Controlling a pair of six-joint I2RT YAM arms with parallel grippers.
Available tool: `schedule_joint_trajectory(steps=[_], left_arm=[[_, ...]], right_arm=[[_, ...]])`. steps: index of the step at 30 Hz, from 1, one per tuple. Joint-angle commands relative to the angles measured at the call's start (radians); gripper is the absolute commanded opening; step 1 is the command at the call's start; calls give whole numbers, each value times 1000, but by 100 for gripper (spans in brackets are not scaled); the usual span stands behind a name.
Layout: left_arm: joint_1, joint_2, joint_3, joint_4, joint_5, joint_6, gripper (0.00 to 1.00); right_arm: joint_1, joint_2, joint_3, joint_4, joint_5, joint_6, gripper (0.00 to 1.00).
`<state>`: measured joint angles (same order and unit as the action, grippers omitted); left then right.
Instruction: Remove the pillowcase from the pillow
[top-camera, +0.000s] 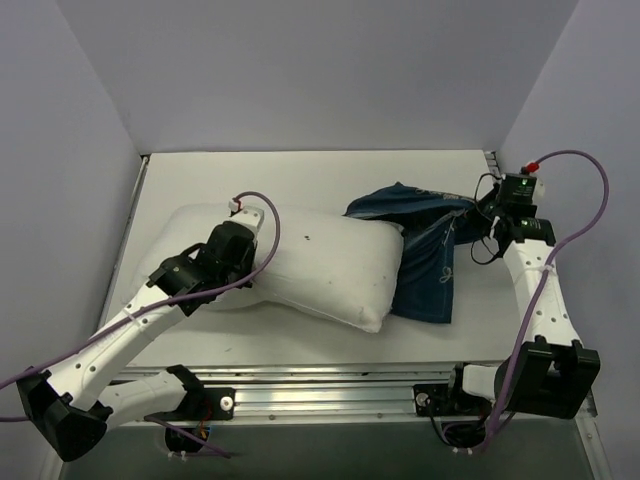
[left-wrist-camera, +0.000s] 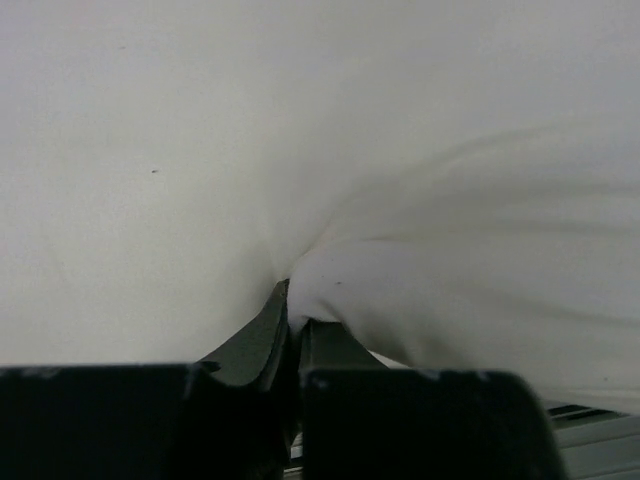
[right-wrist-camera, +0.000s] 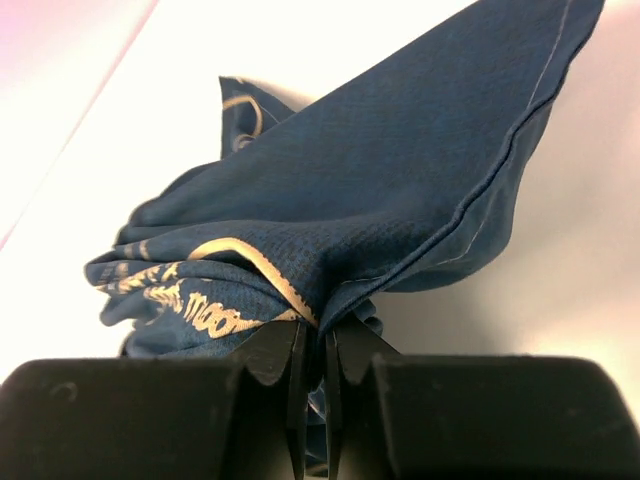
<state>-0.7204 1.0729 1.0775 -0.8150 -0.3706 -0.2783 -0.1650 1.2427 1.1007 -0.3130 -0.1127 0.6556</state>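
- White table (top-camera: 300, 175), grey walls (top-camera: 300, 70).
- Pillow (top-camera: 330, 265): table centre, mostly bare.
- Pillowcase (top-camera: 425, 265): bunched at pillow's 3 o'clock end.
- Left gripper (left-wrist-camera: 297, 322): fingers pinching pillow, near its middle.
- Right gripper (right-wrist-camera: 315, 335): fingers pinching pillowcase.

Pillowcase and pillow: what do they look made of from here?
Pillowcase: thin woven cloth, probably cotton, matte navy. The weave grain, a stitched hem and cream print show close up. Pillow: soft white fabric shell, matte and smooth, likely over a fluffy filling. It puckers into gentle folds where pinched and bulges plump. Fibre type can't be confirmed.
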Motion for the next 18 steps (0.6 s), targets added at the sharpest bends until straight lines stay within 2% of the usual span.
schedule_joint_trajectory(steps=[1,5,8,9,13,15,18], left_arm=[[74,28,42,-19,-88,-13,2],[192,93,94,-19,-76,-13,2],[223,140,142,-15,-71,-12,2],[239,160,153,-13,-64,-13,2],[262,206,214,7,-53,-19,2],[269,243,251,28,-45,-24,2],[276,304,301,59,-36,-45,2]], right_arm=[[-10,32,126,61,86,21,0],[-16,119,350,31,149,-14,0],[-19,171,480,25,130,-48,0],[-19,219,584,16,124,-80,0],[-19,334,793,11,-62,-166,0],[-19,385,844,17,-154,-191,0],[-10,411,841,51,-200,-203,0]])
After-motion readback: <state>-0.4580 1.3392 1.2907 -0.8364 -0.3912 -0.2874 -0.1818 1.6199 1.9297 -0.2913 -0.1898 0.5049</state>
